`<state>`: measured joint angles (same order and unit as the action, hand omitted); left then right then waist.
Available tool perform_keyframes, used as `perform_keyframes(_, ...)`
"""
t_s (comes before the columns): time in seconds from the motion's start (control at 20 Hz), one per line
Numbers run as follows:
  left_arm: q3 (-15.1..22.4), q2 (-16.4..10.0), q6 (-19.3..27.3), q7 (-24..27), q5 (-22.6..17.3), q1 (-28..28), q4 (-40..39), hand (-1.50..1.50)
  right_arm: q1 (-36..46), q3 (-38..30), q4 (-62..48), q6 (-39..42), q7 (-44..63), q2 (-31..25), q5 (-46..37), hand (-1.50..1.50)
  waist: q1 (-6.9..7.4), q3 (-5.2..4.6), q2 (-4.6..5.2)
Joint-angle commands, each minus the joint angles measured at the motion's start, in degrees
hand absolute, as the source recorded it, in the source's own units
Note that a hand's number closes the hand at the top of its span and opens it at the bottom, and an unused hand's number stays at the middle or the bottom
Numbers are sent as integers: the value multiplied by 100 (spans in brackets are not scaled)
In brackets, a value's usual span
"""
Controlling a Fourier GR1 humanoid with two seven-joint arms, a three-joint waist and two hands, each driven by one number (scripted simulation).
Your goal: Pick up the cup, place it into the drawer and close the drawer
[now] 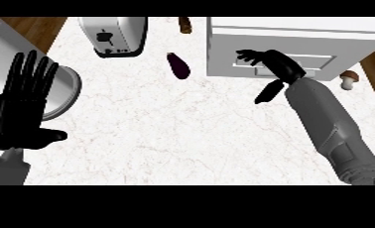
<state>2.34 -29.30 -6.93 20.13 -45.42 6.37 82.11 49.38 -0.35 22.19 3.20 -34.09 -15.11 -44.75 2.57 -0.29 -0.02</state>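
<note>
White stone with thin grey lines covers the bench point(183, 133) I am looking down on. At the far right corner stands a white box with the drawer point(293, 64) in its front. I cannot tell if the drawer is pushed all the way in.

My right hand point(273, 63) is up against the drawer front. Its fingers point(247, 56) are bent only a little and touch the white front. Its thumb point(267, 92) sticks out far from them, back toward the near edge. So the hand is spread, not pinching. The cup does not show anywhere in my view, so I cannot say where it lies next to this hand.

My left hand point(26, 104) rests at the left edge, flat and wide, fingers up. Part of it covers a round silver thing point(66, 90).

A toaster point(113, 34) sits at the far edge, left of the middle. A dark purple eggplant point(178, 66) lies between the toaster and the drawer box. A small brown thing point(184, 24) is at the far edge, just beside the box. A mushroom point(349, 79) lies at the right edge, near the box.
</note>
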Motion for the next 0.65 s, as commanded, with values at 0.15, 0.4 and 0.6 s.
perform_keyframes(0.15, -84, -82, -198, -87, -1, 24, -88, -150, 712, -327, -930, 44, 219, -445, 14, -150, 177, 44, 157)
perform_keyframes(0.4, -42, 13, -219, 18, 112, 196, -187, -150, 833, -384, -1098, 96, 93, -585, 43, -150, 271, 48, 223)
perform_keyframes(0.6, 17, 92, -249, 154, 233, -9, -154, -150, 846, -406, -1204, 203, -81, -709, 93, -150, 282, 46, 202)
